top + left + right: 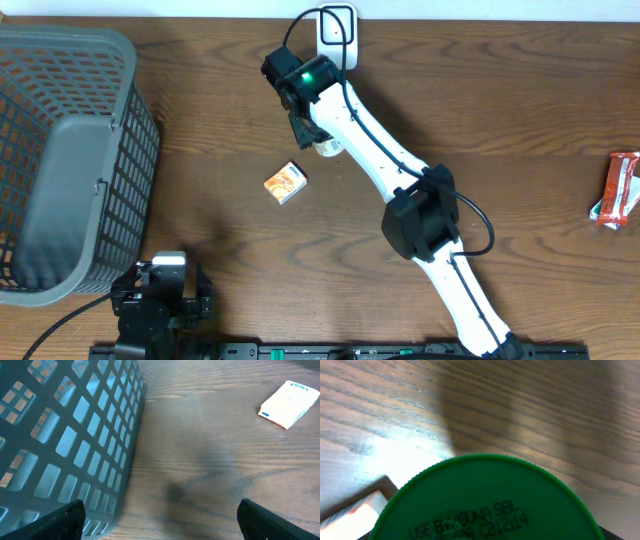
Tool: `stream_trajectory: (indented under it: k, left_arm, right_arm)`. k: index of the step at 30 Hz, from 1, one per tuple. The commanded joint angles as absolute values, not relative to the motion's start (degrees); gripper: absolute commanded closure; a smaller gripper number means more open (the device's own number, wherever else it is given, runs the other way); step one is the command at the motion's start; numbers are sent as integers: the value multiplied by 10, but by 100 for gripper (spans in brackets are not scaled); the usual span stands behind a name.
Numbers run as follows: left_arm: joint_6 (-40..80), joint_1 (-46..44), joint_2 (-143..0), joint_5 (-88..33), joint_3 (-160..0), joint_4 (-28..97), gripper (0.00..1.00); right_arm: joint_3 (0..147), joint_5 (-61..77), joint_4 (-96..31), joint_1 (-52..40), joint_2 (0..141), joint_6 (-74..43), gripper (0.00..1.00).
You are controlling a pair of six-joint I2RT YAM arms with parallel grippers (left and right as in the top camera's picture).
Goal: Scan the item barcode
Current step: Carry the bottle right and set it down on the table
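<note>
Ahead of the left pincer [160, 526], between its wide-set fingers [60, 521]: bare counter [200, 465], free to pass. Hard on its left: wall of the grey basket [75, 435], no way through. Farther ahead to the right: a small box [289, 404]. In the right pincer [312, 135]: room taken up by a green-capped jar [485, 505].

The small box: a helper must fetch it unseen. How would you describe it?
From the grey basket on the table, at its left, go right to mid-table. The small box lies flat there, just left of the white arm. It alone is orange and white; the packet at the right edge is red.
</note>
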State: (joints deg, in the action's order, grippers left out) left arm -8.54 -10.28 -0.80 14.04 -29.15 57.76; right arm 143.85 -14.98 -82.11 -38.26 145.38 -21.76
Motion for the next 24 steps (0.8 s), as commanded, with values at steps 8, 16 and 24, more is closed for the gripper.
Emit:
stream_trajectory:
  k: [8,16,24]
  left_arm:
    - [-78,-100,-7,141,-292,578,5]
    - [-78,-100,-7,141,-292,578,5]
    - [-78,-100,-7,141,-292,578,5]
  right_arm:
    - [1444,-164,-936,-374,1240,-209,53]
    - [1422,-152,-973,-371,1084,-192,53]
    - [1211,-209,-881,-340,939,-206,55]
